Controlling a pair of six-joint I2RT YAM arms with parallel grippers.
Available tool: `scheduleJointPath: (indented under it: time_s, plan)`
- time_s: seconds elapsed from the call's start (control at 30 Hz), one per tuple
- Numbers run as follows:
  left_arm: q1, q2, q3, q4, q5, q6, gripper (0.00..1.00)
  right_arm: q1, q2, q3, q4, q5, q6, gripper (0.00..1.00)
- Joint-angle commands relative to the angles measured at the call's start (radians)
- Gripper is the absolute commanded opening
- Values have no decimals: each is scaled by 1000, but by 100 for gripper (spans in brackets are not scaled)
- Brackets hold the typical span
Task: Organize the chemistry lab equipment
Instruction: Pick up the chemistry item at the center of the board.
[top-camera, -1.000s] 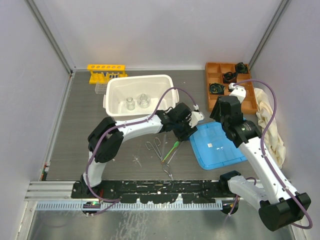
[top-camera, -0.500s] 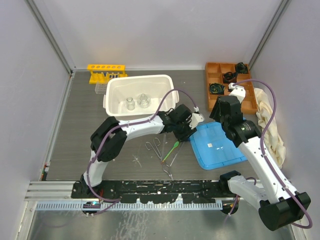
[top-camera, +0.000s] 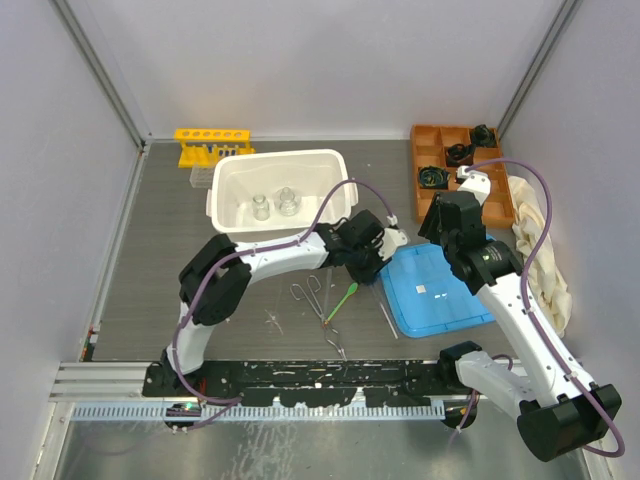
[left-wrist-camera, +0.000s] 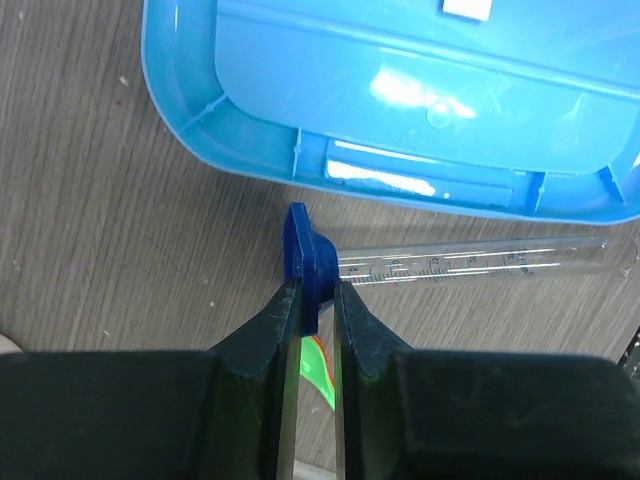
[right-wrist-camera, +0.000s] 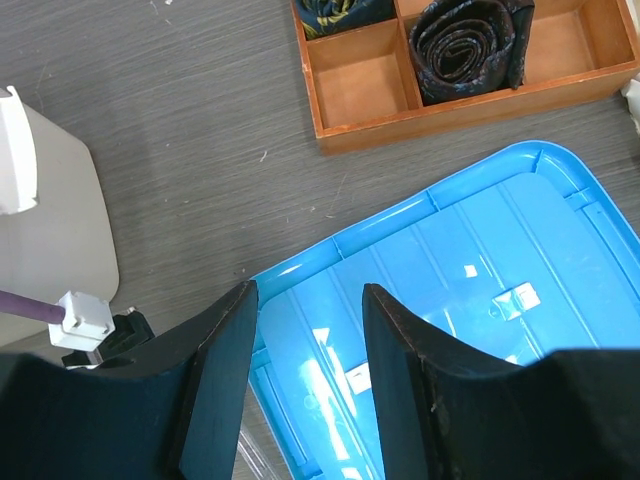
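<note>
The left gripper (left-wrist-camera: 315, 292) holds the blue-based cylinder (left-wrist-camera: 470, 262) in its jaws.
It lies on the counter (left-wrist-camera: 100, 200) toward 3 o'clock; the right gripper (right-wrist-camera: 310, 295) jaws are wide.

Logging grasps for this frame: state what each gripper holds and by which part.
The left gripper pinches the blue-based cylinder by its blue base, its clear tube lying beside the blue lid. The right gripper is open, holding nothing.

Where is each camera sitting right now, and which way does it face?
Top external: above and behind the bases, facing down at the table; both arms show.
Left wrist: faces down past the left gripper, shut on the cylinder beside the blue lid.
Right wrist: faces down past the open right gripper at the orange tray.
Shared: all three show the blue lid.
</note>
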Motion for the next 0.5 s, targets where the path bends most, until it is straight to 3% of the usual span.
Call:
scheduleJointPath:
  time_s: [0.0, 0.13, 0.47]
  plan:
    - [3, -92, -29, -76, -11, -33, 10, 2, 0, 7, 50, -7, 9, 52]
    - [11, -146, -72, -103, -47, -83, 1, 2, -5, 13, 46, -8, 8, 52]
    - [30, -415, -198, -91, -77, -286, 0, 3, -5, 67, 14, -99, 1, 52]
